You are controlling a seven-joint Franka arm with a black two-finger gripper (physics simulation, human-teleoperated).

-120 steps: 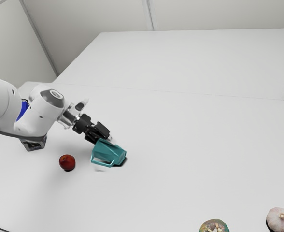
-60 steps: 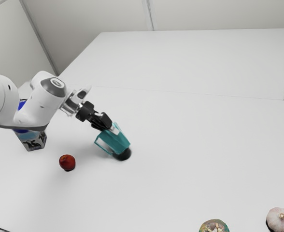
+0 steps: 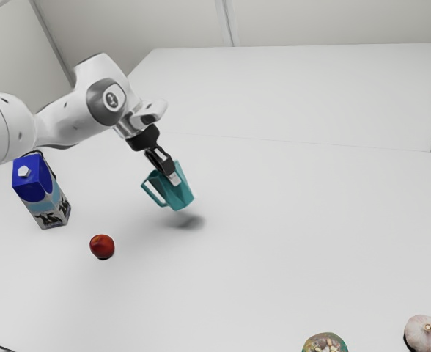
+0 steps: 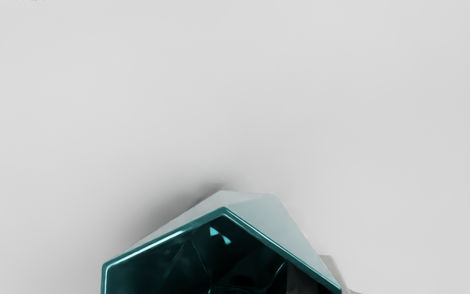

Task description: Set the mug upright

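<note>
The black gripper [image 3: 173, 177] holds the teal mug [image 3: 178, 197] by its wall, above the table, with a shadow on the surface below. Slightly tilted, the mug has its open mouth upward and its handle toward the exterior view's left. In the wrist view, the faceted mug [image 4: 259, 220] shows its dark inside and rim. There the gripper [image 4: 319, 272] has one finger inside the mug and the other against the outside of the same wall.
On the white table [image 3: 289, 242], a blue-topped milk carton [image 3: 41, 192] stands at the exterior view's left, with a red fruit [image 3: 102, 246] nearer the mug. A patterned round object [image 3: 324, 343] and a garlic bulb [image 3: 425, 333] lie at the lower right.
My hand has risen and turned to point more steeply down, carrying the mug off the table. From lying on its side, the mug has swung to nearly upright. The carton is more exposed.
</note>
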